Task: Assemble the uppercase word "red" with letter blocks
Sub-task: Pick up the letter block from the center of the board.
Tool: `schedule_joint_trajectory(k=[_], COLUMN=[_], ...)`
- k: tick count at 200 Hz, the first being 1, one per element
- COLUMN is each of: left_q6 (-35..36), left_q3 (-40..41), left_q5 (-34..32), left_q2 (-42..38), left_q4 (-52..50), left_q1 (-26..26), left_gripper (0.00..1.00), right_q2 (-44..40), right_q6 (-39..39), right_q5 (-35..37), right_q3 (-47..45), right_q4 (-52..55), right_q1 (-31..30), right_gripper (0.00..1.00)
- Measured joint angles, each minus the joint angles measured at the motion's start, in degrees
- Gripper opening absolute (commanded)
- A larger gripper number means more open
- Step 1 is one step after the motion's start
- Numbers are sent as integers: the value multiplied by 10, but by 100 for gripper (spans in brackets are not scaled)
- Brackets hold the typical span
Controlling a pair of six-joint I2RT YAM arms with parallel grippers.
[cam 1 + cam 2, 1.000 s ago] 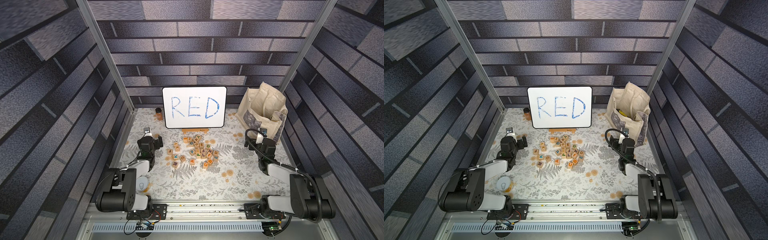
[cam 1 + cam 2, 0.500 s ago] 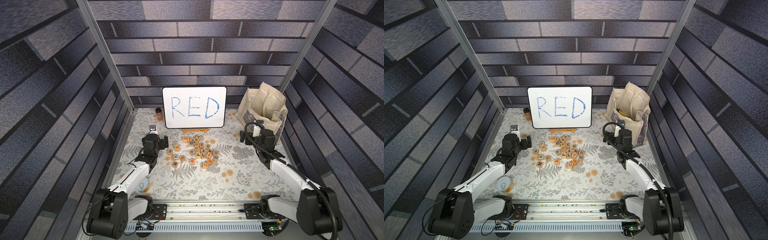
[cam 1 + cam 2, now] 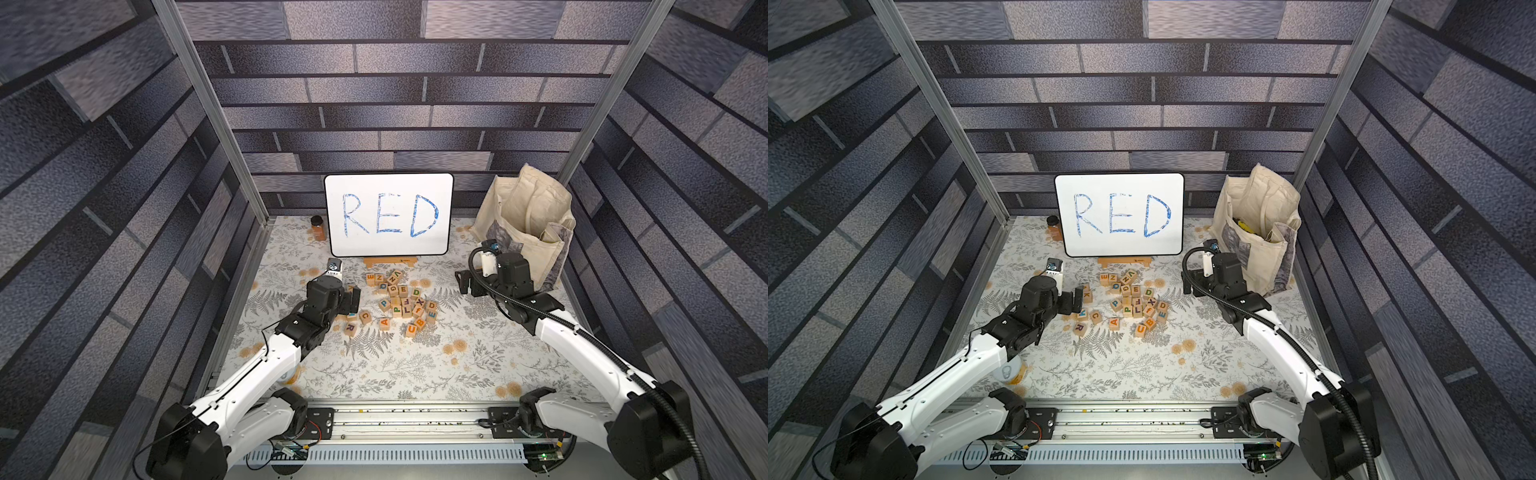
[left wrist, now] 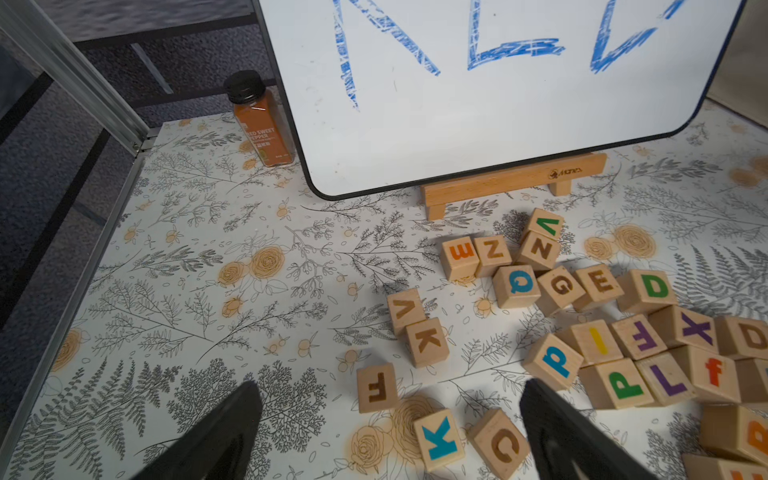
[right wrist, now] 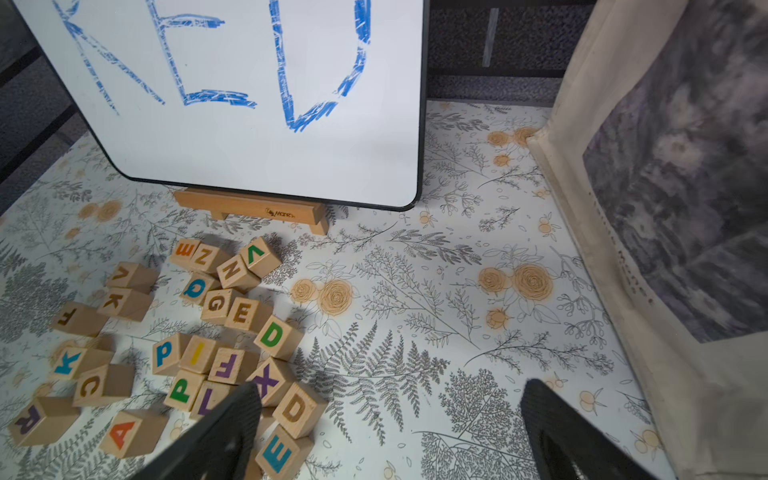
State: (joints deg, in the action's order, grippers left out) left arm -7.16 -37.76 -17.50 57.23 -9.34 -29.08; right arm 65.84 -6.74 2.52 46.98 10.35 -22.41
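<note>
Close by the right claw [image 3: 467,285], on its outer side: a cream tote bag [image 3: 523,216]. Beyond both claws, propped upright at the far wall: a white board [image 3: 388,214] with RED in blue. Spread wide, gripping nothing, at the heap's edge: left claw [image 3: 352,300]. Likewise spread wide and empty, over the floral table [image 3: 415,374], a little apart from the heap: right claw. Between the claws, loosely piled: the letter blocks [image 3: 401,299]. Beyond the left claw, beside the board: a spice jar [image 3: 318,227]. Just behind the left claw, toward the base: purple R cube [image 3: 350,328]. Mid-heap, between the claws: green D cube [image 3: 416,293]. On the heap's side nearest the right claw: blue-green E cube [image 3: 432,316]. Apart from one another, not in a row.
</note>
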Motion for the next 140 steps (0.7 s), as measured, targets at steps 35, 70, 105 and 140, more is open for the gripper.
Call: schedule_joint_trajectory(k=[35,70,105,140], left_q6=[-30,-76,-125,-159], left_q3=[-38,-77,-85,-86], left_q5=[-14,-32,-33,-14], left_q2=[-2,1,6,18], left_q4=[-80,-166,-239,-291], left_q1=[-47,-86,-108,-109], left_gripper=[100,100,100,100], right_q2=[0,17,38,54], right_q6=[-20,-44,-53,-74], right_q5=[0,2,12,5], right_q3=[24,71,98,134], right_q4=[68,132,179,224], right_q1=[-38,-72,-113,-124], right_gripper=[100,100,100,100])
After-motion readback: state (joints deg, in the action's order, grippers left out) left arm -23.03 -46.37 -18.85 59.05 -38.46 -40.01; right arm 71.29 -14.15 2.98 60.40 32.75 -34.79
